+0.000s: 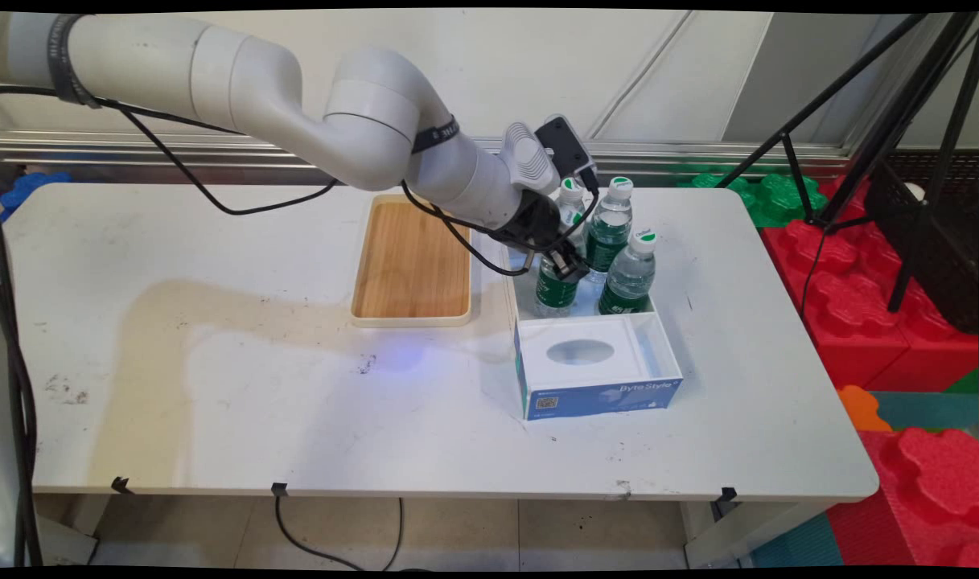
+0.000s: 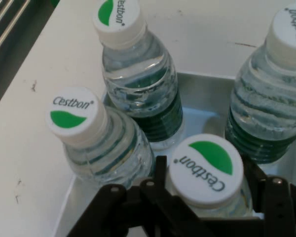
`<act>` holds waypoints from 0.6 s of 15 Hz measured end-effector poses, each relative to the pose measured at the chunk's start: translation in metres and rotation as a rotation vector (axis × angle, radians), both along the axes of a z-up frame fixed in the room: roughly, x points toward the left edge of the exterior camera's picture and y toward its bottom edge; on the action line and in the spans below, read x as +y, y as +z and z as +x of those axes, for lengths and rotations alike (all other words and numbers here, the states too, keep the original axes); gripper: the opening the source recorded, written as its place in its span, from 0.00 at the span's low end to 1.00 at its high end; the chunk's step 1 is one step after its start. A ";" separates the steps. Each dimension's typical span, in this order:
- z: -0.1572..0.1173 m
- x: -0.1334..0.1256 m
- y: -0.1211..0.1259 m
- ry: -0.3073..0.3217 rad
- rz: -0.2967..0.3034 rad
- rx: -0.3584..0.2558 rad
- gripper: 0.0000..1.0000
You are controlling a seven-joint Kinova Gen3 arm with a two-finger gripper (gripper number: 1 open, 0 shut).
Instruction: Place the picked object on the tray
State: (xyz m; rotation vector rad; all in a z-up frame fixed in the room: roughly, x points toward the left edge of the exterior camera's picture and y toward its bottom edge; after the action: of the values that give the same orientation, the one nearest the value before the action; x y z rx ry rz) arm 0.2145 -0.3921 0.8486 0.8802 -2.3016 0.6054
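On the white tabletop (image 1: pixel 215 338) a wooden tray (image 1: pixel 411 261) lies left of centre, nothing on it. Just right of it stands a white box (image 1: pixel 666 342) with a blue front, holding four water bottles at its far end and a white insert with an oval hole (image 1: pixel 579 351) at its near end. The gripper (image 1: pixel 565 265) reaches down over the near-left bottle (image 2: pixel 207 173), its fingers by the neck under the Cestbon cap; whether they press on it I cannot tell. The other three bottles (image 1: pixel 630 273) stand close around it.
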 end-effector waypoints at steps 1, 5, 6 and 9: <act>0.001 0.002 0.003 -0.003 -0.004 0.002 0.00; 0.004 0.012 0.019 -0.015 -0.027 0.014 0.00; 0.005 0.014 0.022 -0.016 -0.032 0.016 0.00; 0.009 0.021 0.038 -0.019 -0.054 0.027 0.00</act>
State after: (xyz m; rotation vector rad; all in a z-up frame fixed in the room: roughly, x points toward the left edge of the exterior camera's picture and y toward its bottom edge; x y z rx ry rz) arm 0.2231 -0.3711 0.8864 0.8350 -2.2563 0.6411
